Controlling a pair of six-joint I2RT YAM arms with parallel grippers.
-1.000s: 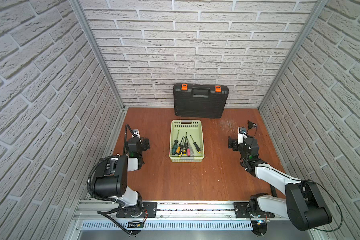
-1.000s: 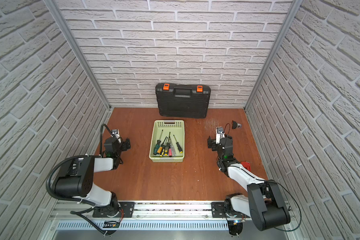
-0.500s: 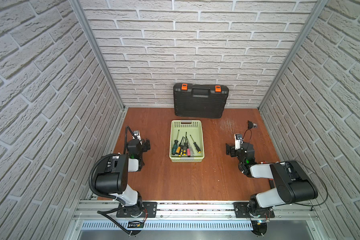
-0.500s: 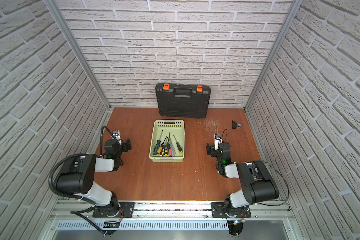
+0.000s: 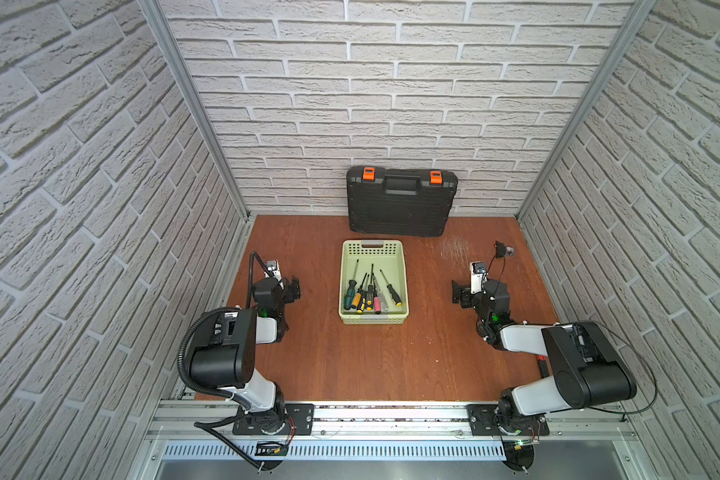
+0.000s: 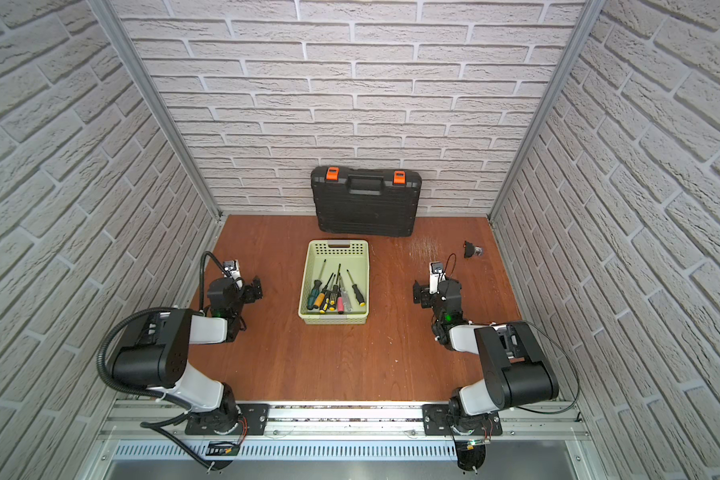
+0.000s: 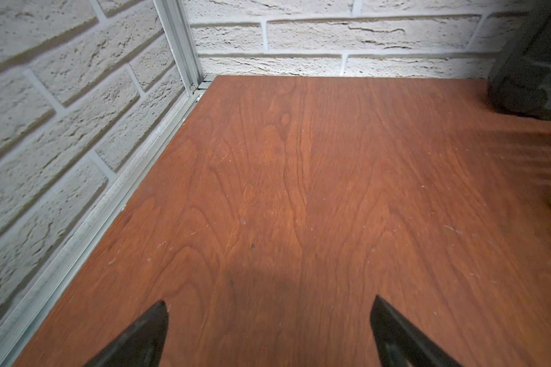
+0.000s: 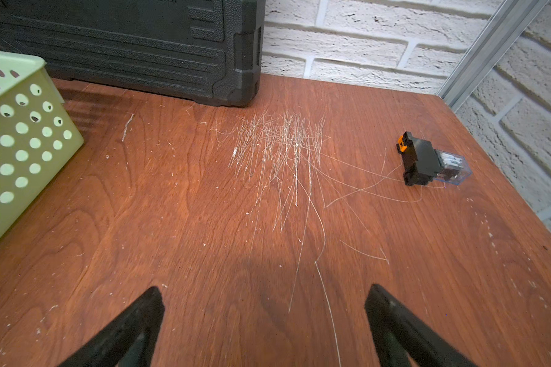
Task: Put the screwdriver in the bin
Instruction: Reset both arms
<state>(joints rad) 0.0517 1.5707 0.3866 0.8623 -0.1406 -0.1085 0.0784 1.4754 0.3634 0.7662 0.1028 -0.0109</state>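
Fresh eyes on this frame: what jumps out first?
First the pale green bin at mid-table, a handful of screwdrivers lying in it. Behind it a black toolcase with orange latches stands against the back wall. The left claw and right claw sit open and empty either side of the bin, and a small black-and-clear part lies by a scratch patch near the right back corner.

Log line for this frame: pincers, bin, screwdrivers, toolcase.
left pincer: open, empty | right pincer: open, empty | screwdrivers: lying in bin | toolcase: behind bin
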